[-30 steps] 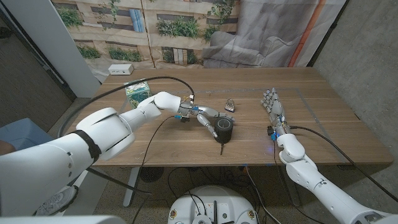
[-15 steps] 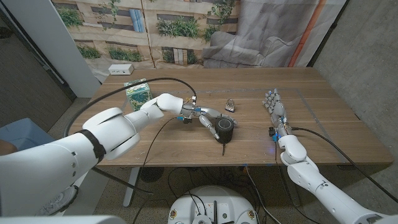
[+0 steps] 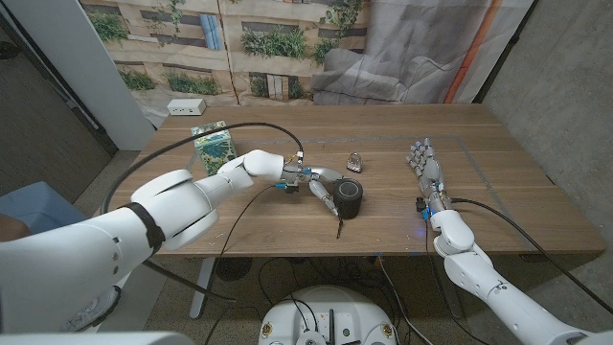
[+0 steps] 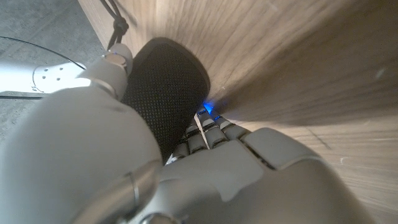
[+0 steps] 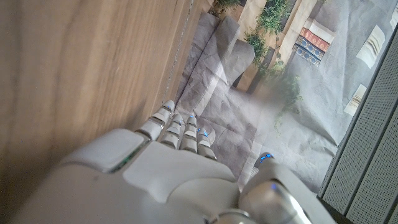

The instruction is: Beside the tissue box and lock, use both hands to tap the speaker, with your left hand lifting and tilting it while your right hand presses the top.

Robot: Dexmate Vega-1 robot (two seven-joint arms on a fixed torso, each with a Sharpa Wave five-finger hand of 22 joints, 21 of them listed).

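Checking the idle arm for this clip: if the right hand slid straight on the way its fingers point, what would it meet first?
Nothing, apparently: the right hand points at bare table toward its far edge, though depth is unclear.

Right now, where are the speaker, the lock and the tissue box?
speaker (image 3: pixel 349 198): head view, its dark side.
lock (image 3: pixel 354 162): head view, its middle.
tissue box (image 3: pixel 213 144): head view, its top.

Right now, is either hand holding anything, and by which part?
The left hand grips the speaker around its side, fingers wrapped on the mesh body. The right hand holds nothing, fingers apart, well clear of it.
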